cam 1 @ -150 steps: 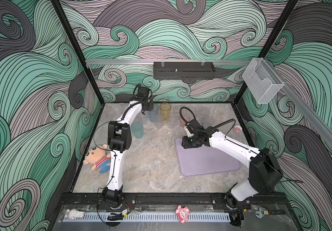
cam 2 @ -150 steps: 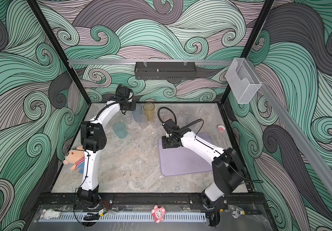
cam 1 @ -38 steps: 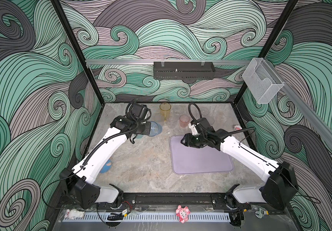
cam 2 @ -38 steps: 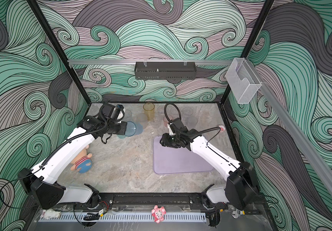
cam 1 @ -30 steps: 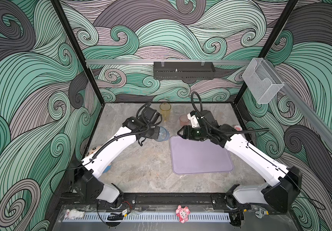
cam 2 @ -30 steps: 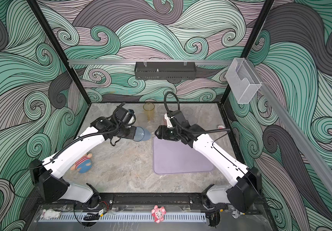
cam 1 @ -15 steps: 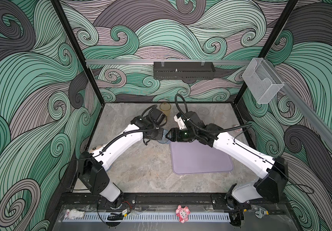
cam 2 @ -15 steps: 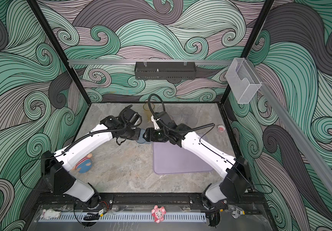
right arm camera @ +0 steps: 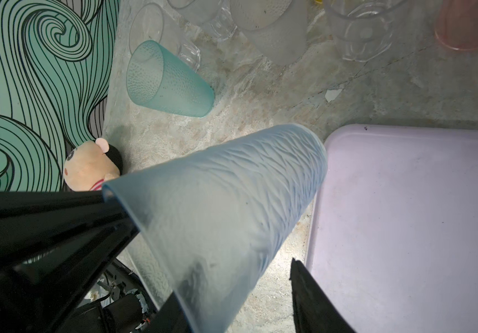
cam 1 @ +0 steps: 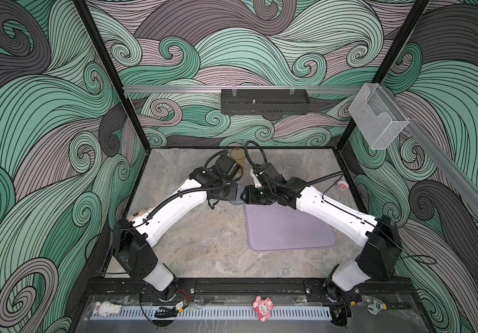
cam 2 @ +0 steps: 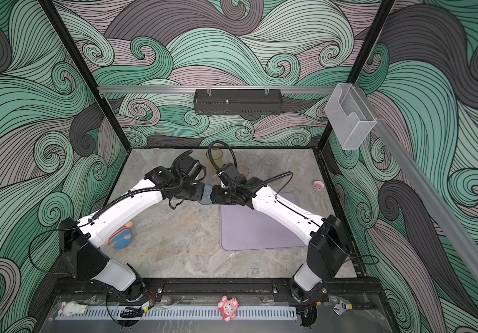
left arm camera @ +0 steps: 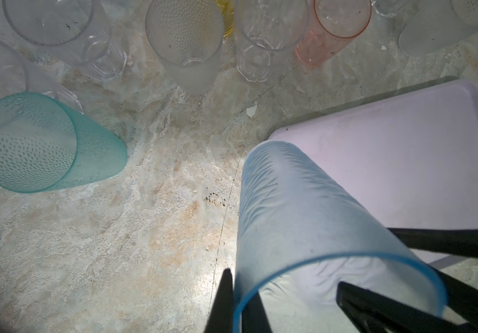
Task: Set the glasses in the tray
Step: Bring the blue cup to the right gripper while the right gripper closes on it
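Blue glass held tilted above table, at tray far-left corner.
L gripper pinched shut on its rim; R gripper: jaws open, either side of its wall. Other glasses stand on table beyond tray.

I operate in a robot lab cell: wave-printed panels and black posts enclose the marble-look tabletop, my left arm and right arm mounted at its front edge.
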Robot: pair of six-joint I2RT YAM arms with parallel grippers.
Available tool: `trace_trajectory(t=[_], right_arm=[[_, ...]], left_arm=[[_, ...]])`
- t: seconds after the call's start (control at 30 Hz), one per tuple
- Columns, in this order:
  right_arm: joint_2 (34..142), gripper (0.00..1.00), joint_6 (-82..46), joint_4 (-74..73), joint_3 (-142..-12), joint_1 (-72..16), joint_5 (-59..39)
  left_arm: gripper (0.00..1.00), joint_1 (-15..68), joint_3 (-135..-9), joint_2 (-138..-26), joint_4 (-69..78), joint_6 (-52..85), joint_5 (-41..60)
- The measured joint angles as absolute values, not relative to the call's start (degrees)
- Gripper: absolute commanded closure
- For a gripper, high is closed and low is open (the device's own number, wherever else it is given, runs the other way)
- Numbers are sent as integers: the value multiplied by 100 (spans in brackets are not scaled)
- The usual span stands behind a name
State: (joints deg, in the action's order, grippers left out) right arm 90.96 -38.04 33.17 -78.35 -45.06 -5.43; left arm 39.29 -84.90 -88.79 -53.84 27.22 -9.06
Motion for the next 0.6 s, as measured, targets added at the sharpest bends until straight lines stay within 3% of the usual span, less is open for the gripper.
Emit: trace_trajectory(t=[0.2, 0.6], right_arm=[[9105, 70, -3789, 3411, -7994, -4536, -279], [9113, 81, -3793, 3406, -7994, -4536, -143]], left_arm=[[100, 4021, -8530, -8879, -5277, 2797, -1079], [100, 4069, -8538, -8879, -5225, 2816, -1199]])
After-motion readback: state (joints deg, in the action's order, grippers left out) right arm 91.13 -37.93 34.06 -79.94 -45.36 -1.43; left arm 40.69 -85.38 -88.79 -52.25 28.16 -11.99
